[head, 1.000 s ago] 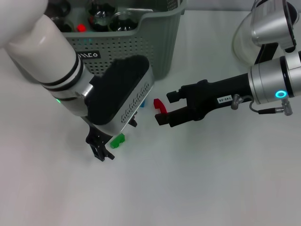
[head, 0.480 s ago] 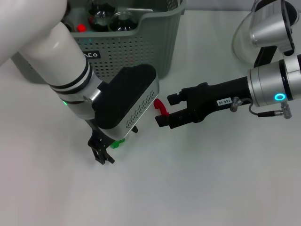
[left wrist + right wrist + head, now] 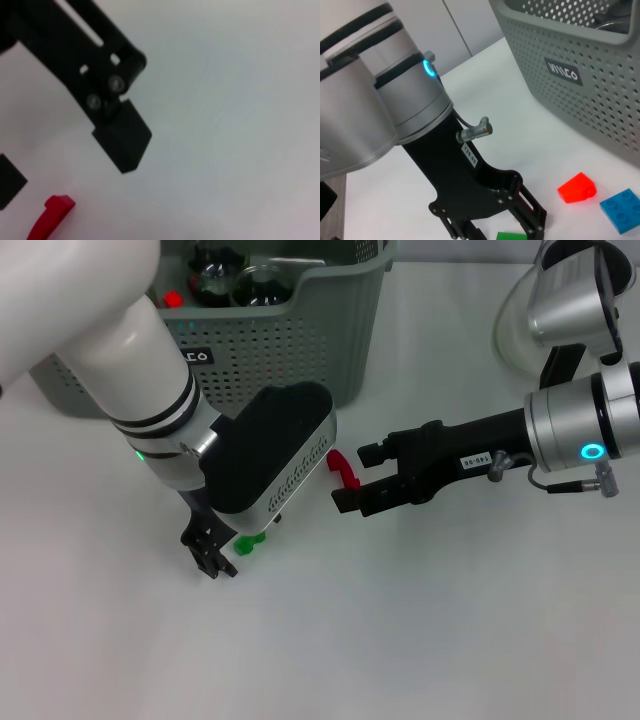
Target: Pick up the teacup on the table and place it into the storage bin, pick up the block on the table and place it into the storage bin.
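Note:
The grey-green storage bin (image 3: 300, 340) stands at the back and also shows in the right wrist view (image 3: 580, 65). No teacup shows on the table. A green block (image 3: 248, 542) lies by my left gripper (image 3: 210, 552), which is low over the table and open; the right wrist view shows the green block (image 3: 512, 235) between its spread fingers (image 3: 534, 220). My right gripper (image 3: 352, 478) is open with a red block (image 3: 343, 468) at its fingertips. The left wrist view shows the red block (image 3: 52, 215) beside one of the right gripper's black fingers (image 3: 122, 142). A blue block (image 3: 622, 210) lies near the red block (image 3: 576, 187).
Glass items (image 3: 240, 275) and a small red thing (image 3: 172, 299) lie inside the bin. A clear glass pitcher (image 3: 515, 330) stands at the back right. My left forearm and its black wrist housing (image 3: 270, 460) hide the blue block in the head view.
My left arm has shifted right and slightly down, covering the blue block in the head view. Its gripper stays by the green block. The right gripper has barely moved.

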You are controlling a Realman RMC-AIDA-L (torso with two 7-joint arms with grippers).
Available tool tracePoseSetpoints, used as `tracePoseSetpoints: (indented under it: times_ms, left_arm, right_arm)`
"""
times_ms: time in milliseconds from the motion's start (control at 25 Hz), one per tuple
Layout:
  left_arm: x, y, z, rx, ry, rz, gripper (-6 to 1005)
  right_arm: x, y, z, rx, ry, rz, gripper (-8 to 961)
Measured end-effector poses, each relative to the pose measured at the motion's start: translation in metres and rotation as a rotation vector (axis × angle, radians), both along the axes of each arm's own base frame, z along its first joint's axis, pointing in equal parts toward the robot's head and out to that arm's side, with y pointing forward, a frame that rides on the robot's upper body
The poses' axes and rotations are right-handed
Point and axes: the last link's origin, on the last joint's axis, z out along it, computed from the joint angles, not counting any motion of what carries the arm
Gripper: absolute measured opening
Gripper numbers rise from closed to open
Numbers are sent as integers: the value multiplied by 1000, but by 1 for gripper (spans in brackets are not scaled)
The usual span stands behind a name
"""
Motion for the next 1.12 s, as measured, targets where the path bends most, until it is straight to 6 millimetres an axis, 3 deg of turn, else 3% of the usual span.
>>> tracePoseSetpoints:
  times_ms: [680,960,1120]
  left_arm:
    - [-1,-1,-2,-13,5,-2,667]
    - [-1,1,-1,-2,-7,0,448]
    - [0,1,1,5,-14,-1,427]
  right_arm:
    - [-1,0,-2,-6,-5,11,924]
    - [-2,1,-1,-4,-4,12,924]
    - [-2,1,-1,-3,-4,13,924]
